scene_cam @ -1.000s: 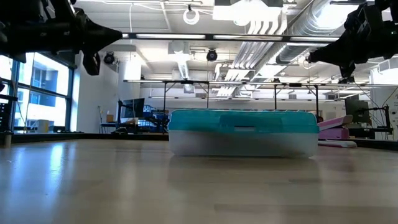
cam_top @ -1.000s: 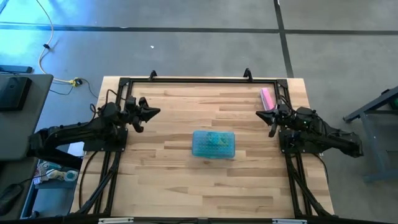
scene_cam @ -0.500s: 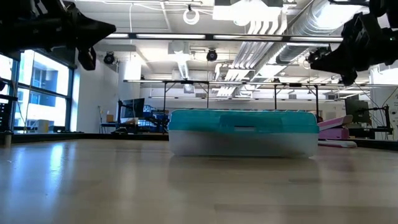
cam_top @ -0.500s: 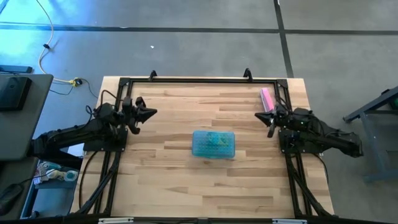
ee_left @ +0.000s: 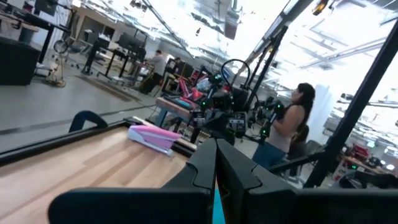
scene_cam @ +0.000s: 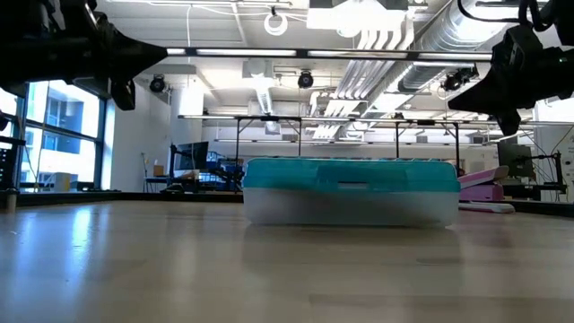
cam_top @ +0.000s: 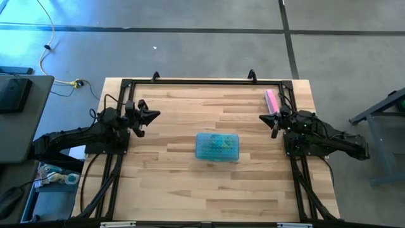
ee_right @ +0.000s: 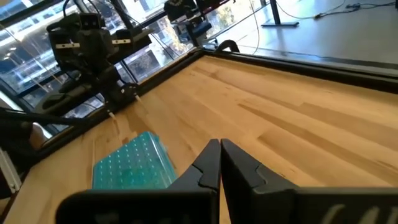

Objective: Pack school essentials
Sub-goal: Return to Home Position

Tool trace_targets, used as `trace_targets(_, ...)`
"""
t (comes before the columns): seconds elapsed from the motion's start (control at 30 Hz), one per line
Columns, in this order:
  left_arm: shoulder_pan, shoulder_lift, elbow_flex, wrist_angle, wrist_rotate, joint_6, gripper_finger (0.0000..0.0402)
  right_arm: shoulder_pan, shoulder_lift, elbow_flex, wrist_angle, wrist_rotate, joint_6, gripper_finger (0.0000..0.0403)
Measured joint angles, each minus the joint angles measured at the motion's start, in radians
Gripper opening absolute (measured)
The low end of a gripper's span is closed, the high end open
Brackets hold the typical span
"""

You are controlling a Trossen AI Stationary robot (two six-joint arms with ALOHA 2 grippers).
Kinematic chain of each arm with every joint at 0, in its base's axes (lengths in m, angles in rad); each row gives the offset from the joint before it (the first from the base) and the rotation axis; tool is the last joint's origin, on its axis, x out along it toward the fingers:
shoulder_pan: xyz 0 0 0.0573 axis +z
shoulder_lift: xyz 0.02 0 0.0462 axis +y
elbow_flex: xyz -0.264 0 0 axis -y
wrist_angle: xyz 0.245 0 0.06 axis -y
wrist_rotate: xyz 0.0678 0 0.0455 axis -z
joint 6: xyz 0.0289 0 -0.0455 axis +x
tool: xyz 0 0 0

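Observation:
A clear plastic case with a teal lid lies shut on the middle of the wooden table; it also shows in the low view and in the right wrist view. The stationery shows only dimly through the lid. My left gripper hangs shut and empty above the table's left side, left of the case. My right gripper hangs shut and empty above the right side, right of the case. Both sets of fingers show closed in the wrist views.
A pink oblong block lies at the table's far right corner, just beyond my right gripper; it also shows in the left wrist view. A black frame runs along the table's edges. A person stands in the room beyond.
My right gripper has come down a little, and the left has hardly moved. The case has not moved.

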Motion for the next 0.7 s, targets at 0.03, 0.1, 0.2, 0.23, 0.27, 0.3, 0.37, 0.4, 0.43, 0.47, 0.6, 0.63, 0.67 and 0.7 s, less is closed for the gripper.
trace_targets(0.03, 0.0, 0.0, 0.0, 0.001, 0.0, 0.001, 0.0, 0.0, 0.0, 0.0, 0.0, 0.0, 0.002, 0.0002)
trace_targets(0.1, 0.0, 0.0, 0.0, 0.001, 0.0, -0.001, 0.0, 0.0, 0.0, 0.0, -0.001, 0.0, -0.014, 0.0002)
trace_targets(0.2, 0.0, 0.0, 0.0, 0.001, 0.001, 0.016, 0.0, 0.0, 0.0, 0.0, -0.006, 0.0, -0.032, 0.0002)
trace_targets(0.23, 0.0, 0.0, 0.0, -0.002, 0.001, 0.017, 0.0, 0.0, 0.0, 0.0, -0.007, 0.0, -0.032, 0.0002)
trace_targets(0.27, 0.0, 0.0, 0.0, -0.01, 0.001, 0.015, 0.0, 0.0, 0.0, 0.0, -0.007, 0.0, -0.034, 0.0002)
trace_targets(0.3, 0.0, 0.0, 0.0, -0.019, 0.003, 0.007, 0.0, 0.0, 0.0, 0.0, -0.007, 0.0, -0.041, 0.0002)
trace_targets(0.37, 0.0, 0.0, 0.0, -0.042, 0.014, -0.002, 0.0, 0.0, 0.0, 0.0, -0.008, 0.0, -0.044, 0.0002)
trace_targets(0.4, 0.0, 0.0, 0.0, -0.056, 0.015, 0.0, 0.0, 0.0, 0.0, 0.0, -0.011, 0.0, -0.044, 0.0002)
trace_targets(0.43, 0.0, 0.0, 0.0, -0.073, 0.011, 0.007, 0.0, 0.0, 0.0, 0.0, -0.017, 0.0, -0.045, 0.0002)
trace_targets(0.47, 0.0, 0.0, 0.0, -0.09, 0.005, 0.017, 0.0, 0.0, 0.0, 0.0, -0.026, 0.0, -0.05, 0.0002)
trace_targets(0.6, 0.0, 0.001, 0.0, -0.139, 0.0, 0.024, 0.0, 0.0, 0.0, 0.0, -0.055, 0.0, -0.062, 0.0002)
trace_targets(0.63, 0.0, 0.001, 0.0, -0.149, 0.0, 0.024, 0.0, 0.0, 0.0, 0.0, -0.059, 0.0, -0.062, 0.0002)
trace_targets(0.67, 0.0, 0.001, 0.0, -0.154, 0.0, 0.024, 0.0, 0.0, 0.0, 0.0, -0.061, 0.0, -0.062, 0.0002)
trace_targets(0.7, 0.0, 0.001, 0.0, -0.157, 0.0, 0.024, 0.0, 0.0, 0.0, 0.0, -0.061, 0.0, -0.062, 0.0002)
